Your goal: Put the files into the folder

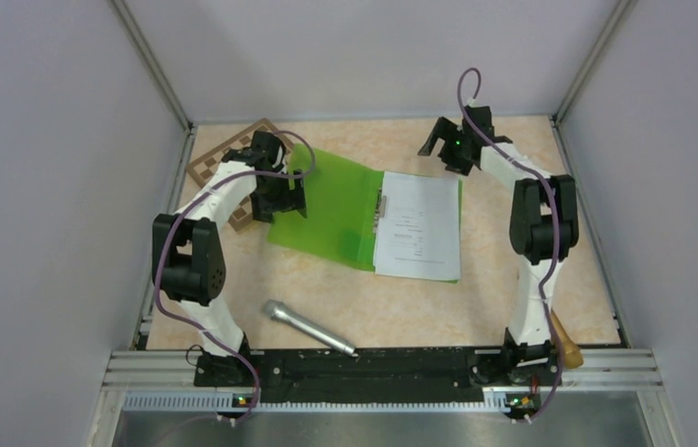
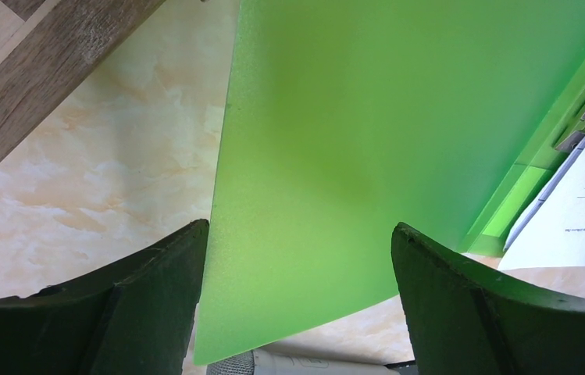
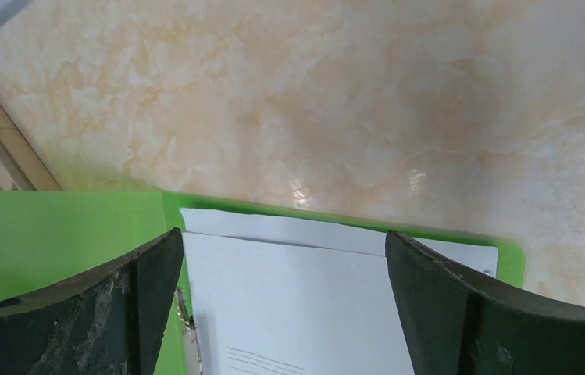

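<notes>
Open green folder point(image 1: 331, 212) flat, spine running far-near, slightly tilted. files point(image 1: 419, 226) on its right half, same long axis. Jaws apart, empty: left gripper point(image 2: 301, 291), right gripper point(image 3: 285, 306). Beige marbled tabletop point(image 1: 438, 309), grey walls point(image 1: 354, 56).

Checkered board point(image 1: 218, 159) far left; microphone point(image 1: 311, 330) near front edge.

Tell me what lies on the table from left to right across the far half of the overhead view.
brown checkered board → open green folder → files, lying on the folder's right-hand half
</notes>
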